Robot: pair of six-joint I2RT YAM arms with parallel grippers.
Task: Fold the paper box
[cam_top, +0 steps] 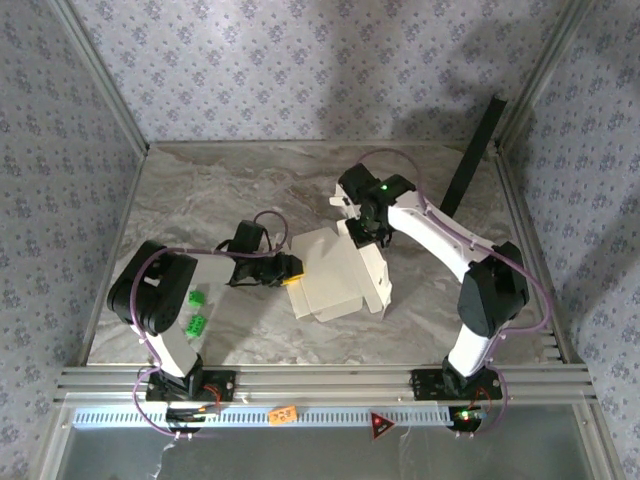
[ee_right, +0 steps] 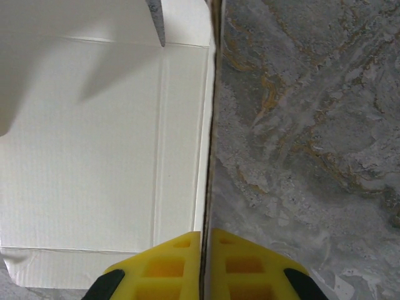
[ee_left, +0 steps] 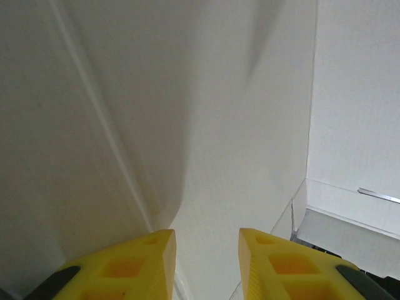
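The paper box (cam_top: 330, 275) lies partly folded in the middle of the table, pale panels up, one flap standing at its right side. My left gripper (cam_top: 291, 271) is at the box's left edge. Its yellow fingers (ee_left: 140, 262) stand apart, right up against a pale creased panel (ee_left: 219, 125), and nothing is clamped between them. My right gripper (cam_top: 366, 232) is at the box's upper right corner. In the right wrist view this gripper (ee_right: 206, 236) is shut on the thin edge of an upright flap (ee_right: 211, 125), and a beige panel (ee_right: 94, 156) lies to its left.
Two small green blocks (cam_top: 196, 298) (cam_top: 194, 323) lie near the left arm's base. A long black panel (cam_top: 470, 160) leans in the back right corner. Patterned walls close in the marble table (cam_top: 230, 190) on three sides.
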